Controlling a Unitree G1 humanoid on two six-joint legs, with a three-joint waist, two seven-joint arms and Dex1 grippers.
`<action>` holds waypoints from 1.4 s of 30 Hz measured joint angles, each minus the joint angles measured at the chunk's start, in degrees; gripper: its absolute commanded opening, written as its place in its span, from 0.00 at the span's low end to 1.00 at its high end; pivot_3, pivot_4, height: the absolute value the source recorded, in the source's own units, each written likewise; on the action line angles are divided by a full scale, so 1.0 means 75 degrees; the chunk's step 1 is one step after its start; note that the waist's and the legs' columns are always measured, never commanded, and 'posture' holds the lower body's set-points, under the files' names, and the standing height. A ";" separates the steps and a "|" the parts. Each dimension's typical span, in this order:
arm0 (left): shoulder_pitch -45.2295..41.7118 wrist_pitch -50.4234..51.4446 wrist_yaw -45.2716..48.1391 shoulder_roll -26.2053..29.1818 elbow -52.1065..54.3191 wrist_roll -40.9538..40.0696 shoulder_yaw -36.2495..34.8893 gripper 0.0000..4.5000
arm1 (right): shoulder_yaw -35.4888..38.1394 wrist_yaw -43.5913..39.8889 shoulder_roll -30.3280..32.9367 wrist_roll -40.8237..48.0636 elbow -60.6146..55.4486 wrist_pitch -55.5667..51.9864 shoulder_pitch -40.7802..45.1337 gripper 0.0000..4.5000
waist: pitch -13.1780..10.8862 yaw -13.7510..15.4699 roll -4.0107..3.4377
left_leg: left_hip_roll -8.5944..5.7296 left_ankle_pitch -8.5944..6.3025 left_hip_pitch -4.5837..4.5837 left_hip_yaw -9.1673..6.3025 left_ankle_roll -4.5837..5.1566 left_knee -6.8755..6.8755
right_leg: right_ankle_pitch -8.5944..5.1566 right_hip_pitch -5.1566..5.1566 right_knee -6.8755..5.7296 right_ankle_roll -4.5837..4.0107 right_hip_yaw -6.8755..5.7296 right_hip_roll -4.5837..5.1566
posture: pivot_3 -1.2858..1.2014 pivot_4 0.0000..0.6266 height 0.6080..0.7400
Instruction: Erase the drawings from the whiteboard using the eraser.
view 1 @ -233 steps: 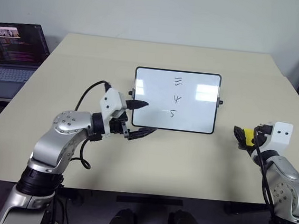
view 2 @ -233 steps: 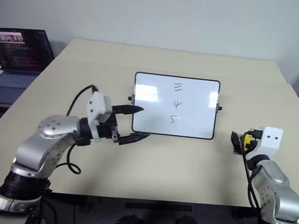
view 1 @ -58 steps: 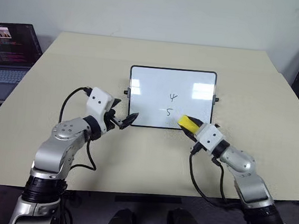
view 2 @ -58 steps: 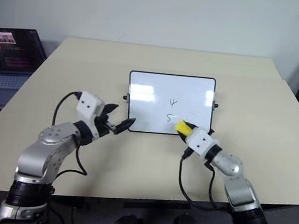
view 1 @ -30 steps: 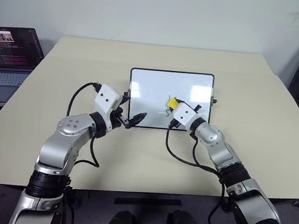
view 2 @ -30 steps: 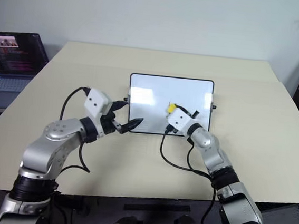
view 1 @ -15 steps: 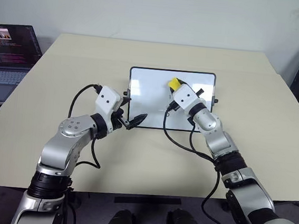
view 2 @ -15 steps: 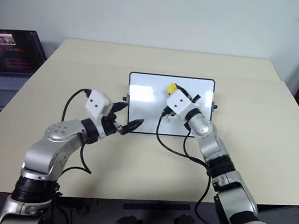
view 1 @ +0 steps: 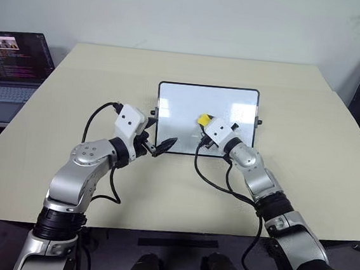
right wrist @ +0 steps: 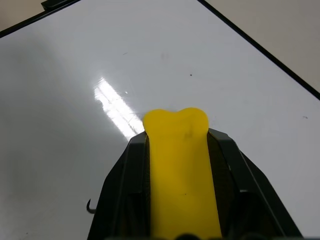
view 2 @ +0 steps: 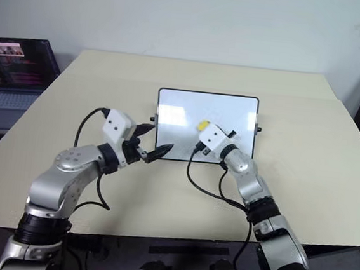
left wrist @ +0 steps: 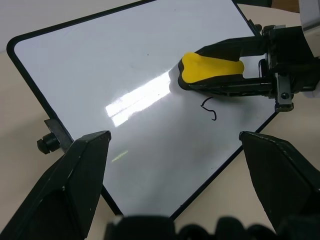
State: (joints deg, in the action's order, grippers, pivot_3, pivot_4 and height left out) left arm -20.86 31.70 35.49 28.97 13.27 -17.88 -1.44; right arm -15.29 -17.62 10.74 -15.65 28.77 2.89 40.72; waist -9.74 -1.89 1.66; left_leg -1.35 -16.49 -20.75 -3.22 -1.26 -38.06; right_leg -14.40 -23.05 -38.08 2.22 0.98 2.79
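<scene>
Surface: a beige table [view 1: 181,192] against a pale wall carries the whiteboard [view 1: 189,107] near its middle.
Laptop [view 1: 14,68]: open, well off to the board's left, beyond the table's edge.
Whiteboard: glossy white, thin black frame, small knobs on its short sides.
Drawings [left wrist: 210,111]: one small hooked mark shows on the board, just beside the eraser.
Eraser [view 1: 204,119]: yellow block over the board's lower middle, pinched between the fingers of the right gripper [right wrist: 177,131].
Left gripper [left wrist: 170,150]: fingers spread wide, at the board's near left corner, empty.
</scene>
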 measured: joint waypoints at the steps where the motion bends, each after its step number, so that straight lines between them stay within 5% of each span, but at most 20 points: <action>1: 0.0000 0.0000 0.0000 0.0000 0.0000 0.0000 0.0000 1.00 | 0.0055 -0.0092 0.0000 0.0101 -0.0098 -0.0135 -0.0058 0.27 | 0.0001 0.0004 0.0000 | 0.0000 0.0002 0.0001 -0.0001 0.0002 -0.0003 | 0.0000 0.0003 -0.0001 0.0000 -0.0001 -0.0007 | 0.52 0.24 1.00; 8: 0.0002 0.0024 0.0002 -0.0002 0.0008 -0.0003 0.0000 1.00 | 0.0194 -0.0451 -0.0109 0.0543 -0.0866 -0.0600 -0.0456 0.27 | -0.0002 0.0006 -0.0001 | 0.0001 0.0002 -0.0012 -0.0002 0.0002 0.0002 | 0.0003 -0.0016 -0.0002 0.0001 0.0002 -0.0022 | 0.52 0.24 1.00; 19: 0.0002 0.0051 0.0007 -0.0024 0.0054 -0.0007 0.0004 1.00 | 0.0577 0.0552 -0.0230 0.0433 -0.0263 -0.0453 0.0408 0.27 | -0.0008 -0.0001 -0.0004 | 0.0007 -0.0005 -0.0033 0.0001 -0.0005 0.0027 | -0.0003 -0.0032 0.0041 -0.0001 0.0003 -0.0001 | 0.52 0.24 1.00; 36: 0.0003 0.0087 0.0000 -0.0033 0.0109 -0.0015 0.0006 1.00 | 0.0174 -0.0015 -0.0228 0.0374 -0.0320 -0.0532 0.0074 0.27 | -0.0004 -0.0015 -0.0002 | 0.0005 -0.0003 -0.0007 0.0001 -0.0003 0.0010 | 0.0000 -0.0012 0.0006 -0.0001 0.0001 0.0000 | 0.52 0.24 1.00; 42: 0.0003 0.0087 0.0009 -0.0071 0.0109 -0.0019 0.0016 1.00 | 0.0619 0.0800 -0.0013 0.0436 -0.0267 -0.0181 0.0137 0.27 | -0.0009 0.0011 -0.0003 | 0.0003 -0.0003 -0.0022 -0.0002 -0.0003 0.0015 | 0.0000 -0.0023 0.0014 -0.0001 -0.0001 0.0002 | 0.52 0.24 1.00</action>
State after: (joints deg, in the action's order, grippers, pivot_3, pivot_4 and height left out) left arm -20.84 32.35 35.56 28.44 14.09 -18.02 -1.32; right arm -10.65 -11.62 10.64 -12.39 26.77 1.54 41.75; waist -9.81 -1.81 1.64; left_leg -1.33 -16.52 -20.92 -3.24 -1.28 -37.95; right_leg -14.40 -23.22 -37.97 2.21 0.98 2.81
